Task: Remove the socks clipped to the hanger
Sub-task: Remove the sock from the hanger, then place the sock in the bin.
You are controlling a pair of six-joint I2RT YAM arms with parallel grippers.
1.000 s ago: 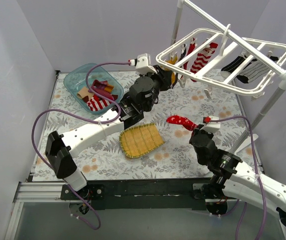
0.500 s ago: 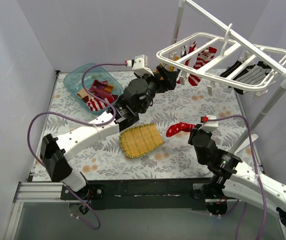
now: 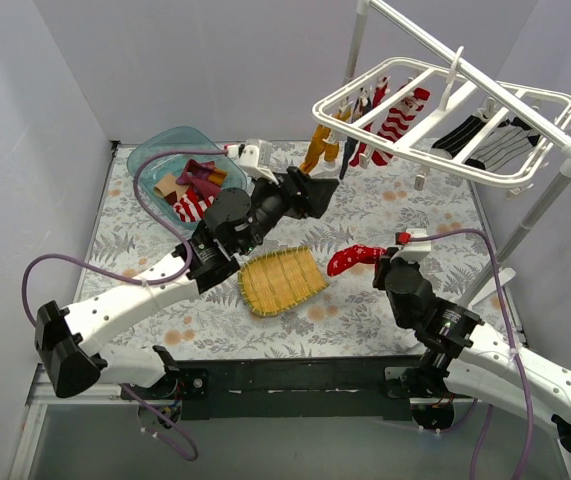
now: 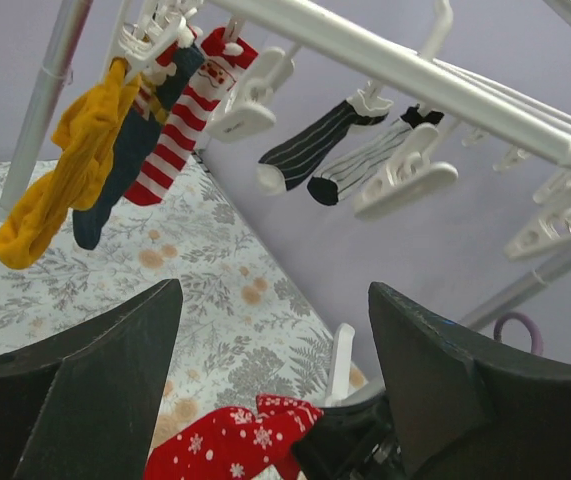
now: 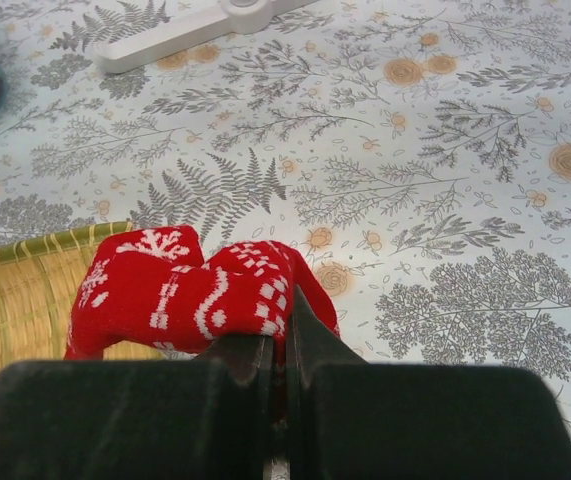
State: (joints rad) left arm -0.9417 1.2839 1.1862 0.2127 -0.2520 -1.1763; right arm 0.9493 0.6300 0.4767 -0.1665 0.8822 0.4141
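The white hanger (image 3: 525, 100) hangs tilted at the back right. Clipped to it are a mustard sock (image 3: 317, 148), a dark sock (image 3: 349, 140), a red-and-white striped sock (image 3: 397, 120) and two black-and-white socks (image 3: 485, 135). My left gripper (image 3: 317, 190) is open and empty, below and left of the mustard sock (image 4: 65, 180) and apart from it. In the left wrist view the striped sock (image 4: 180, 130) and the black-and-white socks (image 4: 310, 150) dangle ahead of the left gripper (image 4: 273, 290). My right gripper (image 5: 280, 340) is shut on a red snowflake sock (image 5: 185, 290), low over the table beside the mat.
A blue bin (image 3: 150, 150) at the back left holds several loose socks (image 3: 197, 190). A yellow woven mat (image 3: 280, 280) lies mid-table. The white pole stand (image 3: 550, 195) rises at the right, and its base (image 5: 195, 25) lies on the flowered cloth.
My left gripper has opened and drawn back down and left from the hanger's corner, and the mustard sock now hangs free. The right gripper has carried the red sock slightly left.
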